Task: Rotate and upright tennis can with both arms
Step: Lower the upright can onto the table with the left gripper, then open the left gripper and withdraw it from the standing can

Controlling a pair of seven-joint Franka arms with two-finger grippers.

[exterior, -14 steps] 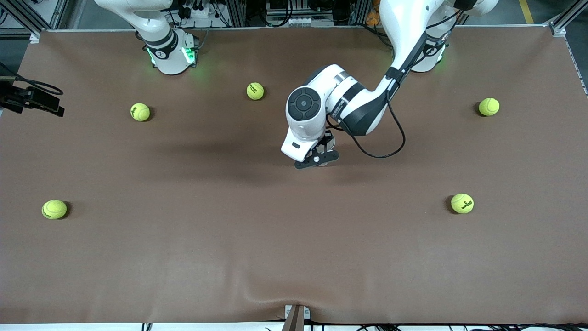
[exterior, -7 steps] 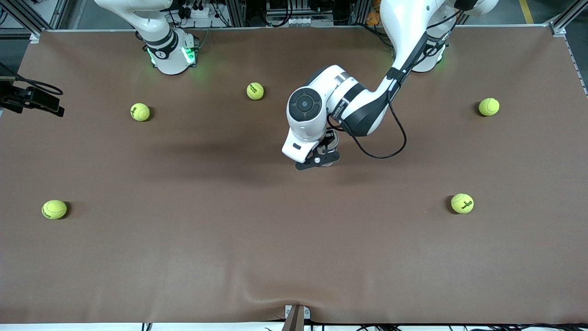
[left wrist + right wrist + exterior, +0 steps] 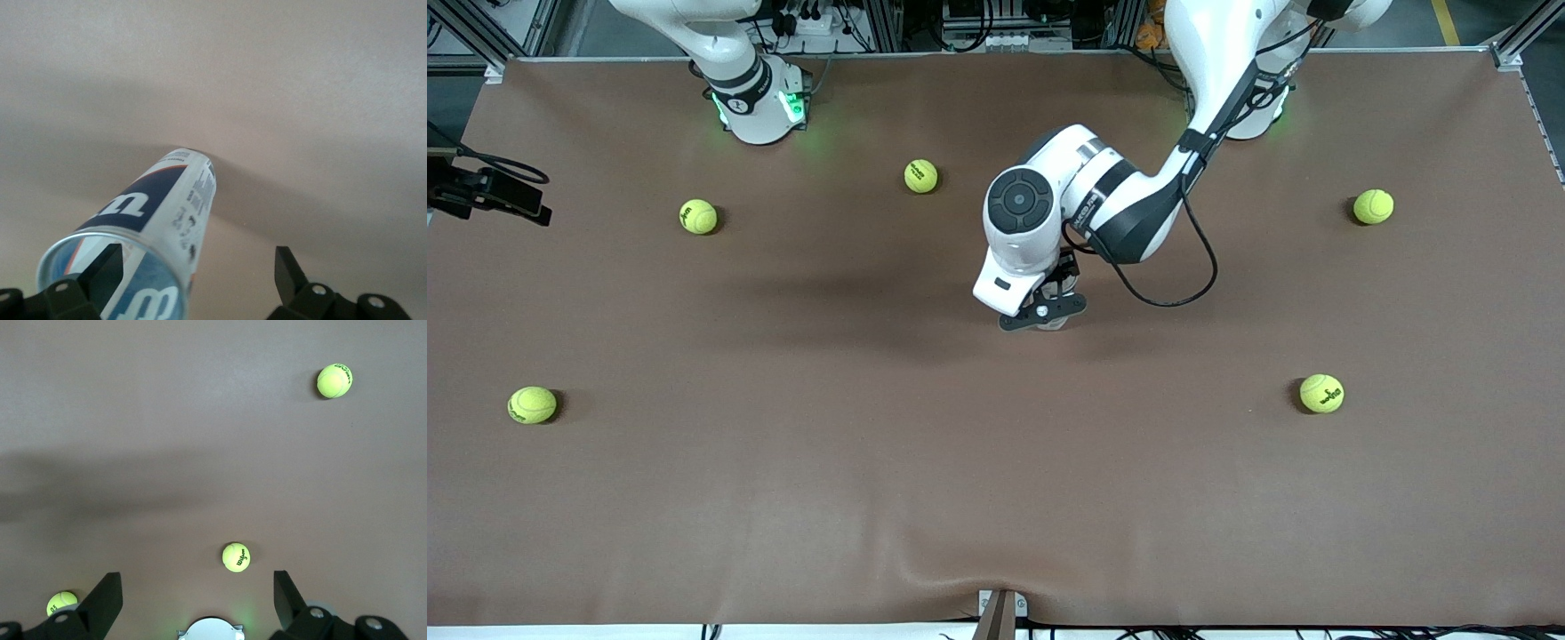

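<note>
Left gripper (image 3: 1049,313) low over mid-table, arm reaching in from its base. Its jaws are spread wide; in the left wrist view one finger (image 3: 101,275) sits against the open mouth of the tennis can (image 3: 150,233), the other finger (image 3: 288,273) well clear of it, so nothing is pinched. Can stands upright on the brown table (image 3: 871,498), open silver rim up, white and dark-blue label showing, bottom end on the cloth. From the front the can is almost wholly hidden under the left wrist; only a sliver shows by the gripper.

Right arm waits, folded up near its base. The right gripper (image 3: 197,597) hangs high over its end of the table, jaws spread, holding nothing.

Five yellow-green tennis balls scattered: one (image 3: 921,176) near the arm bases, one (image 3: 698,216) toward the right arm's end, one (image 3: 532,404) nearer the camera at that end, one (image 3: 1373,206) and one (image 3: 1321,393) at the left arm's end. All well apart from the can.
</note>
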